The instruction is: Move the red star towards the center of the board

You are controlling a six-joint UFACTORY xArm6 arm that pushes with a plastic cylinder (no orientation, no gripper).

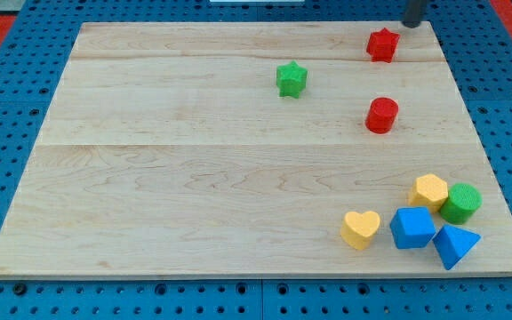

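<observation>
The pale wooden worktop (194, 178) fills most of the frame, resting on a blue perforated base (7, 293). In the lower right of the frame sits a cluster of blocks: a blue cube-like block (412, 228), a blue triangular block (455, 244) just beside it, a yellow hexagonal block (429, 191), a green round block (461, 203) touching that yellow one, and a yellow heart block (361, 228) a little left of the blue cube. A red cylinder block (382, 116) stands alone at right of centre. The green star block (292, 79) lies near the upper middle. The red star block (382, 44) sits in the upper right, near the worktop's top edge. There is no hand, only a dark rod; my tip (412, 25) is at the frame's top edge, just up and right of the red star, a small gap between them
</observation>
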